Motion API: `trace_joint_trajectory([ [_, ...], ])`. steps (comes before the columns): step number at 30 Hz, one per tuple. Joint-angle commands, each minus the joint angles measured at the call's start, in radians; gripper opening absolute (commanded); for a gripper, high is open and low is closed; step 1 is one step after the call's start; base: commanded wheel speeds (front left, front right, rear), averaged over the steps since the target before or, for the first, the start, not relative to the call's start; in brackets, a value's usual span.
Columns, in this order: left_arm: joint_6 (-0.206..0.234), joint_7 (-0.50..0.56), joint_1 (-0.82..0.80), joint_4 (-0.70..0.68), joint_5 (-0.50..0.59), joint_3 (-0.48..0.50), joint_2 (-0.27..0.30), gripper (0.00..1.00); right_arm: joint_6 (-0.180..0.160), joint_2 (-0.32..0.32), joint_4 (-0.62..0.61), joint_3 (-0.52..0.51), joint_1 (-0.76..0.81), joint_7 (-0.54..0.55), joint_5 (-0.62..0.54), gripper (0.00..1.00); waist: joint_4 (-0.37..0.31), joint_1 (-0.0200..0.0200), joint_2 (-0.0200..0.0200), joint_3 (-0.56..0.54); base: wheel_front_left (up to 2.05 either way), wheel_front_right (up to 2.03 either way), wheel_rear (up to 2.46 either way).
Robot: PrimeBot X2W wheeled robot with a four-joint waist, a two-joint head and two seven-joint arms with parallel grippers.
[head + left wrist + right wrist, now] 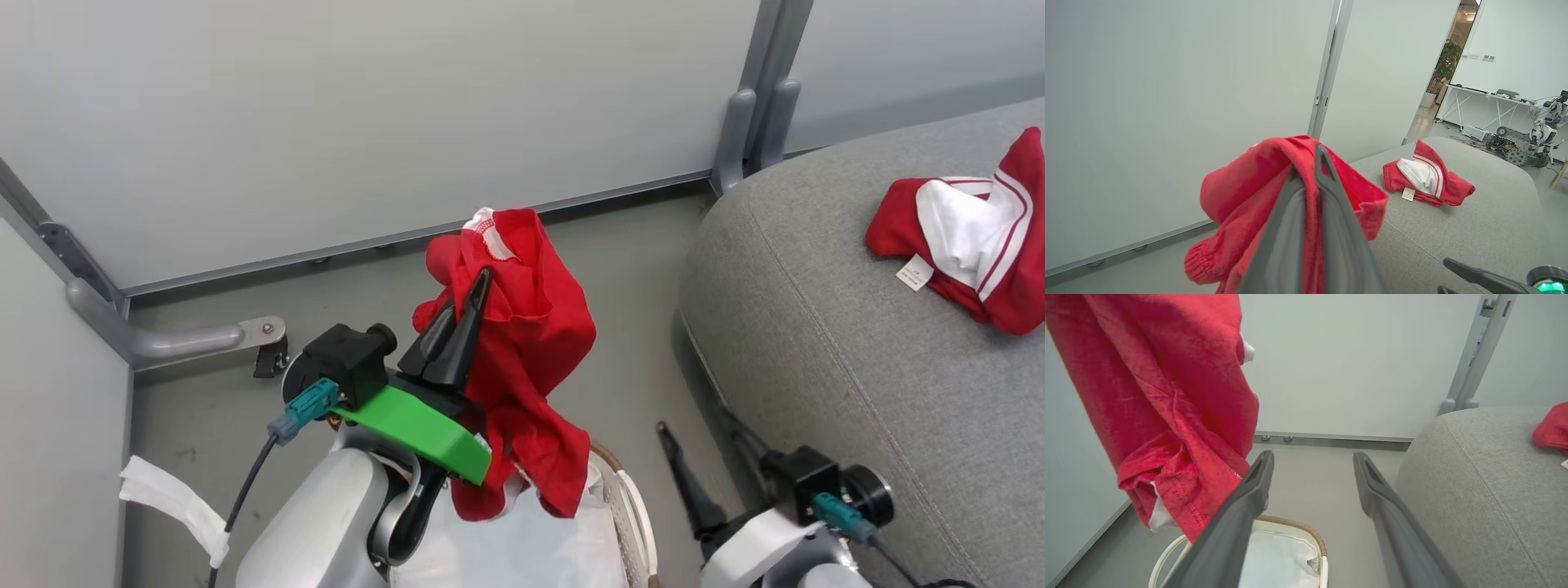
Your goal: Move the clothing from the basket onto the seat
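My left gripper point(472, 304) is shut on a bright red garment point(522, 359), which hangs draped over its fingers above the basket point(633, 510). The same garment point(1241, 204) bunches around the closed fingers in the left wrist view and dangles at the left in the right wrist view, red garment point(1167, 396). Another red garment with white panels and a tag point(971, 237) lies on the grey seat point(816, 327). My right gripper point(702, 441) is open and empty, low between basket and seat. The basket's white liner point(1278, 559) shows below it.
Pale partition walls point(367, 106) with grey metal posts point(759, 98) close in the corner behind. A strip of white tape point(175, 502) hangs from my left arm's cable. Beyond the seat stand a table and another machine point(1519, 143).
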Motion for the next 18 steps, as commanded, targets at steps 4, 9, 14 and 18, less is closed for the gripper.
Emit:
trace_joint_trajectory([
  [4, -0.003, -0.004, -0.021, -0.007, 0.014, -0.015, -0.009, 0.00, -0.001, -0.017, 0.014, 0.121, -0.046, -0.002, 0.010, 1.00, 0.026, 0.0001, 0.0000, 0.003, 0.00, 0.00, 0.00],
  [9, -0.003, -0.004, -0.032, -0.007, 0.009, -0.037, -0.015, 0.00, -0.001, -0.021, 0.040, 0.243, -0.121, -0.002, 0.037, 1.00, 0.060, 0.0001, 0.0000, 0.013, 0.00, 0.00, 0.00],
  [14, -0.003, -0.004, -0.045, -0.006, -0.001, -0.065, -0.021, 0.00, -0.001, -0.017, 0.103, 0.305, -0.195, -0.002, 0.048, 1.00, 0.095, 0.0001, 0.0000, 0.021, 0.00, 0.00, 0.00],
  [18, -0.003, -0.004, -0.061, -0.006, -0.010, -0.099, -0.027, 0.00, -0.001, -0.010, 0.175, 0.326, -0.252, -0.002, 0.035, 1.00, 0.122, 0.0001, 0.0000, 0.028, 0.00, 0.00, 0.00],
])
